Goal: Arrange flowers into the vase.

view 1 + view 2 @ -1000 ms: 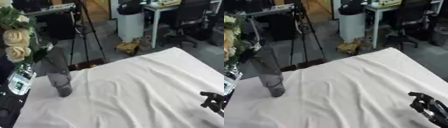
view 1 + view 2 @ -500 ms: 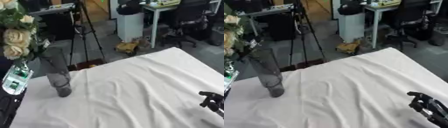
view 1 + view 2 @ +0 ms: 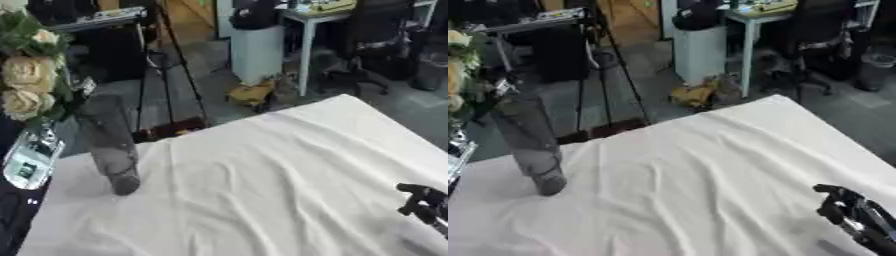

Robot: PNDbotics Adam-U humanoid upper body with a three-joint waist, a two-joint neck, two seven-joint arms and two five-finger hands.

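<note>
Vase: I see the vase [image 3: 112, 145] upright at the tabletop's [image 3: 262, 175] left edge.
Flowers: cream flowers [image 3: 31, 85] in my left hand.
Right robot hand [image 3: 852, 215]: resting low right, fingers relaxed, holding nothing.
Left robot hand: at the left edge of my view, beside the vase.

White cloth [image 3: 280, 170], tripod [image 3: 171, 65], bin [image 3: 256, 50]

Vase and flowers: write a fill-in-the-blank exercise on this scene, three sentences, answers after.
1. The grey vase stands near the table's ____ edge.
2. The table is covered with a ____ cloth.
3. The flowers above the vase are cream ____.

Missing words: left; white; roses
</note>
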